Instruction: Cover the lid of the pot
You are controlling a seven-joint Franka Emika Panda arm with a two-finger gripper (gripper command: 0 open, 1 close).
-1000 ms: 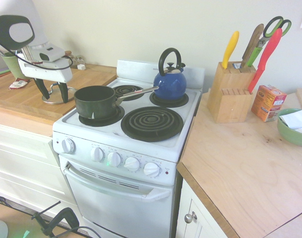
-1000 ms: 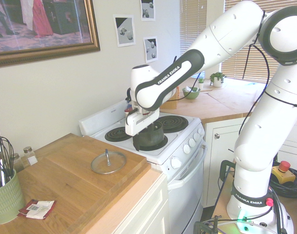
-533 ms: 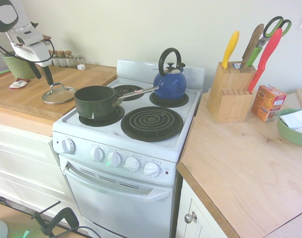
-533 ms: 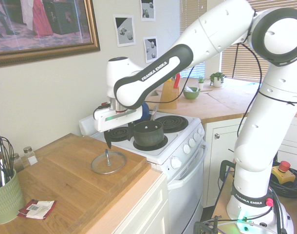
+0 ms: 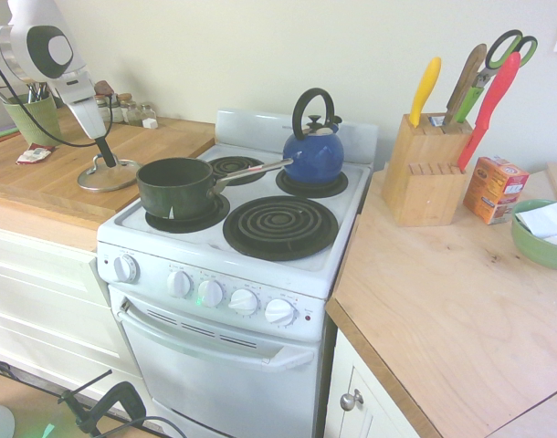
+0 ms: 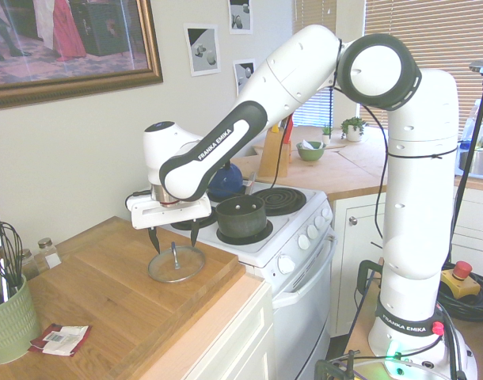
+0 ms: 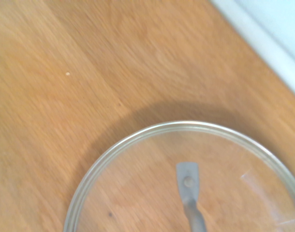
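directly under the gripper (image 6: 173,238) lies the lid (image 6: 176,264) on the wooden counter (image 6: 107,301); jaws spread wide and empty (straddling its upright knob from above), pot (image 6: 241,218) well apart.

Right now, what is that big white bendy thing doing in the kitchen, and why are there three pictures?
It is a robot arm. At its end is a gripper, two dark fingers, open and holding nothing. Two pictures come from cameras standing on opposite sides of the kitchen. The third comes from a small camera on the arm's wrist, looking straight down.

The gripper hangs just above a glass lid lying on the wooden counter. The close-up shows that lid too. On the stove sits a dark pot with no lid on, and a blue kettle behind it. The lid belongs on the pot.
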